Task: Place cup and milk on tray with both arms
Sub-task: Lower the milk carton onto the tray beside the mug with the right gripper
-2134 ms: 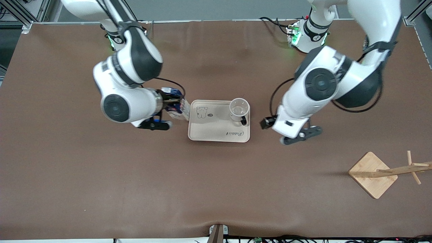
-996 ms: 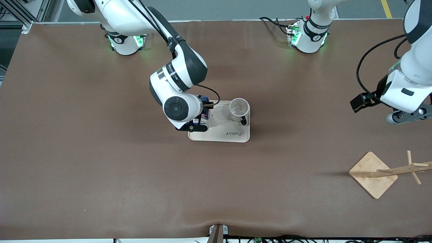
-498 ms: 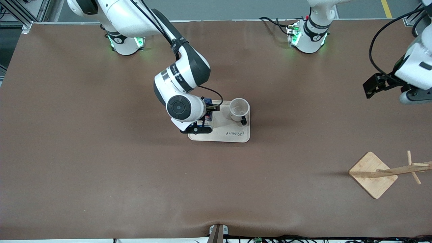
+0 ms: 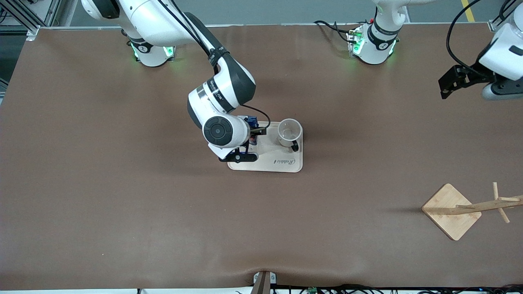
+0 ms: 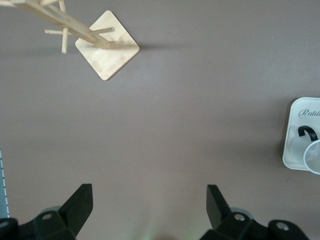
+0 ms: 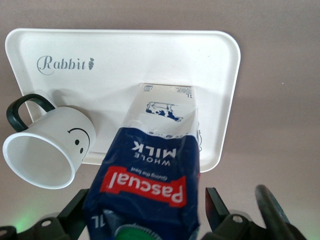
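The cream tray (image 4: 282, 163) lies mid-table. The white cup (image 4: 289, 131) stands on it at the end toward the left arm, its smiley face showing in the right wrist view (image 6: 55, 150). The milk (image 4: 252, 122) stands upright on the tray's other end; the right wrist view shows its blue top and green cap (image 6: 150, 175). My right gripper (image 6: 146, 192) is open, its fingers on either side of the carton's top with a small gap on one side. In the front view it (image 4: 249, 139) is mostly hidden under its wrist. My left gripper (image 5: 148, 192) is open and empty, raised over the left arm's end of the table (image 4: 500, 92).
A wooden rack with a square base (image 4: 451, 211) and pegs stands near the front camera at the left arm's end; it also shows in the left wrist view (image 5: 106, 51). The tray's edge (image 5: 295, 145) and the cup (image 5: 314, 156) show there too.
My right arm carried the milk from beside the tray onto it and lowered it. My left arm drew away from the tray toward its end of the table and rose.
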